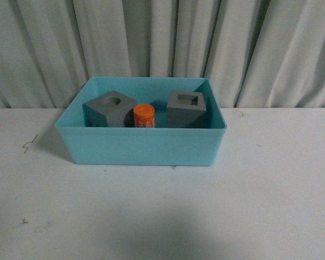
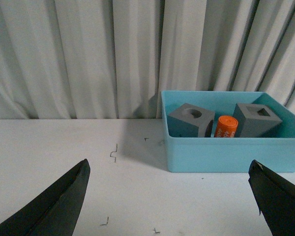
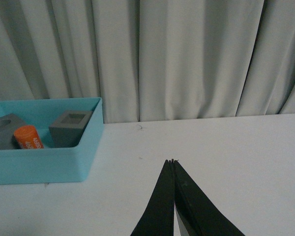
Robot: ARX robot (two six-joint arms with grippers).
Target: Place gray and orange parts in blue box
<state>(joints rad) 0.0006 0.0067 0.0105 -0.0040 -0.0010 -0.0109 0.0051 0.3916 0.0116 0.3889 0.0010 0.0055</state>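
Note:
The blue box [image 1: 141, 146] stands on the white table near the curtain. Inside it are a gray cube with a round recess [image 1: 109, 110], a gray cube with a square recess [image 1: 187, 109] and between them the orange cylinder [image 1: 143, 116] with white digits. All three also show in the left wrist view: round-recess cube [image 2: 189, 120], cylinder [image 2: 226, 127], square-recess cube [image 2: 255, 119], box [image 2: 231, 153]. My left gripper [image 2: 169, 169] is open and empty, over the table short of the box. My right gripper [image 3: 172, 161] is shut and empty, to the right of the box [image 3: 39, 164]. Neither arm shows in the front view.
A gray pleated curtain [image 1: 162, 43] hangs right behind the table. Small dark marks [image 2: 113, 153] dot the white tabletop [image 1: 162, 211] to the left of the box.

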